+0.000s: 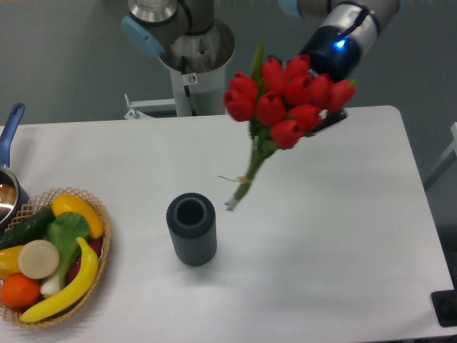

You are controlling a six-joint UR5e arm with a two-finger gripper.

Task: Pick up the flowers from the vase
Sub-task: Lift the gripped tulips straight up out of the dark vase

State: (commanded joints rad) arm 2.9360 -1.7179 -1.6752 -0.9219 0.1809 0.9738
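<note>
now the flowers (285, 96) hang clear above the vase (191, 229), their heads hiding the pincer (325, 118), grip unreadable

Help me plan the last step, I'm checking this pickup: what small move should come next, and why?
Probably a short lift straight up, then hold. The flowers hang tilted in the air, stem ends already out of the vase and off to its right, so they look clear of it. The hand is mostly hidden behind the blooms, so its grip can't be confirmed.

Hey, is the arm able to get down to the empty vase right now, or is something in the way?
Probably not yet. The gripper is hidden behind the flowers, apparently carrying them in the air. The vase stands upright with open table around it, so only that load hinders.
</note>
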